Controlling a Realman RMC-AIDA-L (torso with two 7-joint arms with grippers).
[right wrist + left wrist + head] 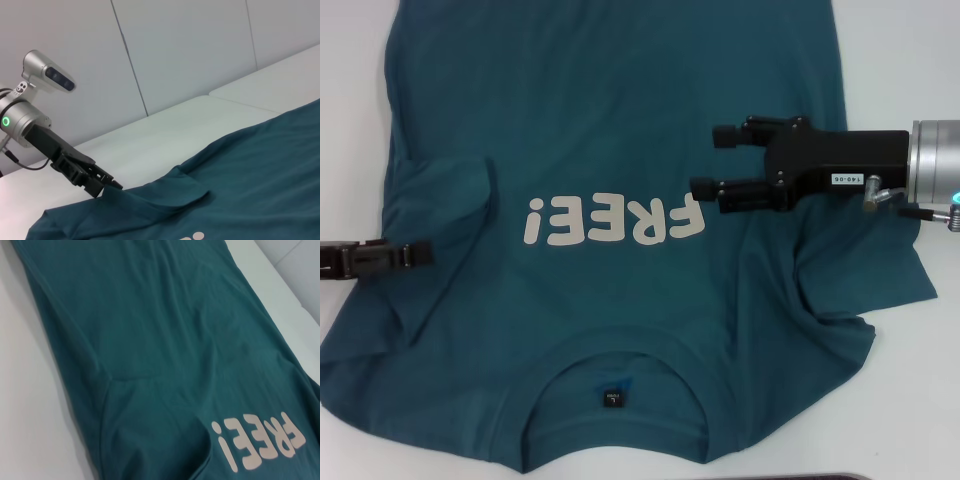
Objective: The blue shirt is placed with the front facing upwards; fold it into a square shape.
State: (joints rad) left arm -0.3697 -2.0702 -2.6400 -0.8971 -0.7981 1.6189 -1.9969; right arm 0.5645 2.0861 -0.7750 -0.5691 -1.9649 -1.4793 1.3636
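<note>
Lying face-up — blue shirt [610,150], rumpled sleeves

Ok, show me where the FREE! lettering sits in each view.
Head view: FREE! lettering mid-frame on the blue shirt, upside down.
Left wrist view: lower right corner.
Right wrist view: only a sliver at the bottom edge.
Shared landmark: the folded-over left sleeve.

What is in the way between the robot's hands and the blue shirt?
Nothing visible. The blue shirt lies spread on the white table. The right gripper hangs open right above the chest, and the left gripper sits at the shirt's left sleeve.
</note>
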